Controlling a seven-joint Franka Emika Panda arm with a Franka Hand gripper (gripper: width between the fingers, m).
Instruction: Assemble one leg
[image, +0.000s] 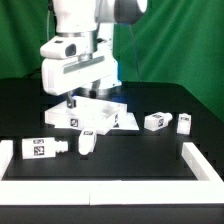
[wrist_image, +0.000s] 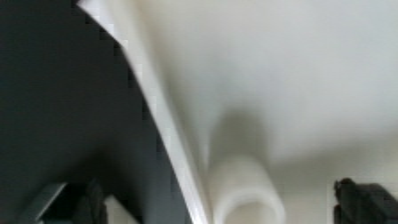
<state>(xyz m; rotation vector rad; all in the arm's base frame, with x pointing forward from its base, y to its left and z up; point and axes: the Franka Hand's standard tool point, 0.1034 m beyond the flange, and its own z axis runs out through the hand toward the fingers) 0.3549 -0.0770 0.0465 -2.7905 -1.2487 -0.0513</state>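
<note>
Fingertips (wrist_image: 63, 203) of the gripper (wrist_image: 214, 198) are seen closest in the wrist view, dark, one at each edge of the frame. They are set well apart and nothing is clamped. Between them a white rounded cylinder is seen, a socket post of the panel. It is blurred, no tags can be made out, and clear gaps are left to both fingertips. It is shown against the white panel (wrist_image: 302, 80), near the panel's edge. The dark table (wrist_image: 54, 90) is seen past that edge.

Four loose legs are seen lying on the table in the exterior view:
- The front leg (image: 40, 148) lies toward the exterior view's left.
- The second leg (image: 87, 143) lies near it, in front of the panel.
- The third leg (image: 157, 121) and fourth leg (image: 185, 123) lie side by side off the panel, toward the exterior view's right.

All four carry black-and-white tags. The panel is laid flat at mid-table.

The surface is matte black. It is bounded by a raised white rim (image: 100, 172) along the front and both sides. A green backdrop (image: 20, 40) is hung behind.

The white arm (image: 85, 40) is posed upright over the panel, with the wrist pointed straight down. The gripper is held low above the panel's corner on the exterior view's left.
</note>
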